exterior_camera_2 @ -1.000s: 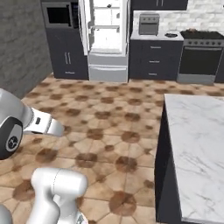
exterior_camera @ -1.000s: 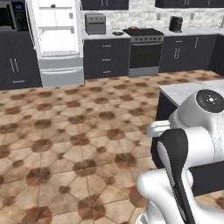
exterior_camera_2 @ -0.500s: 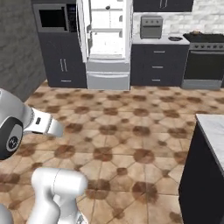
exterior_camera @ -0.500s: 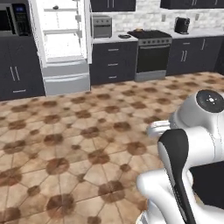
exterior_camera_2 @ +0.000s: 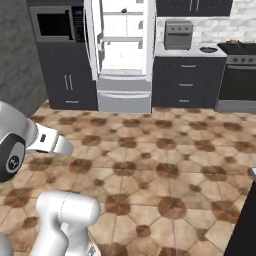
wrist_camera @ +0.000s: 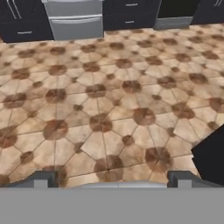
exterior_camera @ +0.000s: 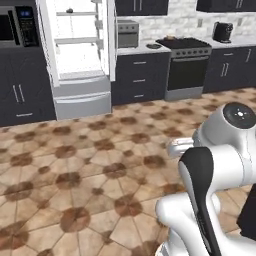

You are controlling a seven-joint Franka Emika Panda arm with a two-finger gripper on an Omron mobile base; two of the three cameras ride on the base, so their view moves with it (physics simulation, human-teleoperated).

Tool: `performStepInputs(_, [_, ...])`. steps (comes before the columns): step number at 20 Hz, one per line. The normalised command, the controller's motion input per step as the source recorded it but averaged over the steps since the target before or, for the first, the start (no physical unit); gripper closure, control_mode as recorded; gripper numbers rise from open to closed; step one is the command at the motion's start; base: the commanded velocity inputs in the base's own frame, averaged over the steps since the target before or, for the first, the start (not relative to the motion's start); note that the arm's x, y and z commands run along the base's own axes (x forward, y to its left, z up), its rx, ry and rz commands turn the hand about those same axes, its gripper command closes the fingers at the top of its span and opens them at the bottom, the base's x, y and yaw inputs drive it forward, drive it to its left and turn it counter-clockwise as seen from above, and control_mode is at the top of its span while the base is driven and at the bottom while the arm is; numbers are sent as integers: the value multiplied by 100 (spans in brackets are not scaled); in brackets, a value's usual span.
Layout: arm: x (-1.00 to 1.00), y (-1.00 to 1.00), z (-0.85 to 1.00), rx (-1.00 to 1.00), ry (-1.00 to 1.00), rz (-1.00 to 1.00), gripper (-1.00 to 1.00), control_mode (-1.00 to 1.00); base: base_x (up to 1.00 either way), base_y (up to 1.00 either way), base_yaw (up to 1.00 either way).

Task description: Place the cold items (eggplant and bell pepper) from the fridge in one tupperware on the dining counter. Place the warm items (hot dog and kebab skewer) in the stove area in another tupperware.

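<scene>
Tiled kitchen floor (wrist_camera: 109, 100) ahead, fridge (exterior_camera: 77, 55) standing open at upper left of the left base view. Gripper (wrist_camera: 111, 181) spread wide, holding nothing. One small dark item (exterior_camera: 69, 10) on the top shelf (can't tell which). Risks: clipping the open fridge door on approach, or stopping short of reach. Stove (exterior_camera: 186, 65) upper right.

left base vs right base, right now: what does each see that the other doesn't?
Left base alone: the coffee maker on the far counter beyond the stove, and cabinets right of it. Right base alone: the grey wall left of the microwave, and a dark counter corner at lower right. Both: the open fridge with its bottom drawer, microwave, toaster oven, stove, patterned tile floor.
</scene>
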Motion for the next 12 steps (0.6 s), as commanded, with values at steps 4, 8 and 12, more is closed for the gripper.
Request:
performStepInputs(4, [0, 0, 0, 0, 0, 0, -100, 100, 100, 3, 15])
performStepInputs(8, [0, 0, 0, 0, 0, 0, -100, 100, 100, 0, 22])
performStepInputs(12, [0, 0, 0, 0, 0, 0, -100, 100, 100, -14, 26])
